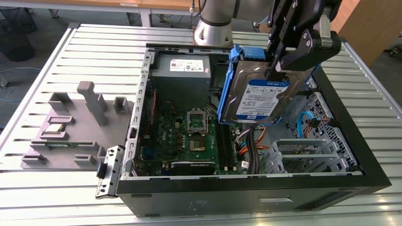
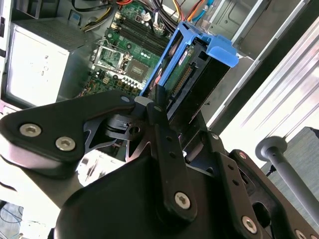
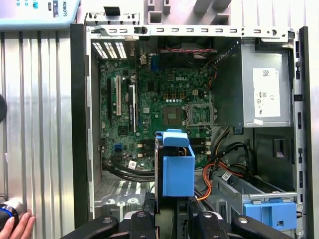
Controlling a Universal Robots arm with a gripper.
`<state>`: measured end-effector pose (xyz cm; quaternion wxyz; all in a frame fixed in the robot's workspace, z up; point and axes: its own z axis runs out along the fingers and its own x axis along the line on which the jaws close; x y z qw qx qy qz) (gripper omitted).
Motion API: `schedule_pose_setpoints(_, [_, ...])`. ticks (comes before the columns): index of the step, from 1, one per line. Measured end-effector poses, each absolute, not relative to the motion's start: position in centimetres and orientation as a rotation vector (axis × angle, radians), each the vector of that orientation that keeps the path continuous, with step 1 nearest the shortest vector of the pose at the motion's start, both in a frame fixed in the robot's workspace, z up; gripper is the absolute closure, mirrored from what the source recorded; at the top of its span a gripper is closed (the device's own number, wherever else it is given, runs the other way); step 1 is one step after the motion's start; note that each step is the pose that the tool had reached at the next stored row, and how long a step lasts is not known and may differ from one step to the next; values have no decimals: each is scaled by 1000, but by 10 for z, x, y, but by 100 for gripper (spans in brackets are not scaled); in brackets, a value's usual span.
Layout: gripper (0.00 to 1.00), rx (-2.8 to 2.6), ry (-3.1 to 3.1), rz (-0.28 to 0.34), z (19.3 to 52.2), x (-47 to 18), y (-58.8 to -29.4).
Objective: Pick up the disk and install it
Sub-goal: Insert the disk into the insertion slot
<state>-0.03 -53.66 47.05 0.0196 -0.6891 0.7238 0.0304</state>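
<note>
Hanging over the open black computer case, the flat silver hard disk with its blue-and-white label and blue plastic bracket stands upright in the black two-finger gripper; the fingers are clamped on its upper edge, label facing out in the exterior view; it touches nothing but the gripper.

For my money this carry wants the drive kept square and steady; the grip is on one end only, so any swing could twist it between the fingers.

Right beneath it runs a tangle of orange and blue cables; those look the likeliest thing to snag. Toward the exterior view's right is the perforated silver metal drive cage; in the first wrist view a separate blue plastic bracket sits by it. The green motherboard and the large grey power-supply box lie on the other side, apart from the disk. A person's hand rests at the edge of the slatted aluminium table, outside the case.
</note>
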Motion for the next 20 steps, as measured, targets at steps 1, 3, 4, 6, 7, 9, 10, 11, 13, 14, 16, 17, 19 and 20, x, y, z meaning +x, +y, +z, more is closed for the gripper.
schedule_pose_setpoints(1, [65,-2138,2246,94,471,1,-537])
schedule_pose_setpoints(3, [65,-2138,2246,94,470,3,-537])
schedule_pose_setpoints(4, [65,-2138,2246,94,471,4,-537])
schedule_pose_setpoints(6, [65,-2138,2246,94,471,6,-537])
schedule_pose_setpoints(7, [65,-2138,2246,94,471,7,-537])
schedule_pose_setpoints(9, [65,-2138,2246,94,471,9,-537])
schedule_pose_setpoints(10, [65,-2138,2246,94,471,10,-537])
schedule_pose_setpoints(11, [65,-2138,2246,94,471,10,-537])
schedule_pose_setpoints(13, [65,-2138,2246,94,470,11,-537])
schedule_pose_setpoints(14, [65,-2138,2246,94,470,11,-537])
schedule_pose_setpoints(16, [65,-2138,2246,94,470,11,-537])
schedule_pose_setpoints(17, [65,-2138,2246,94,470,11,-537])
schedule_pose_setpoints(19, [65,-2138,2246,94,471,12,-537])
schedule_pose_setpoints(20, [65,-2138,2246,94,470,12,-537])
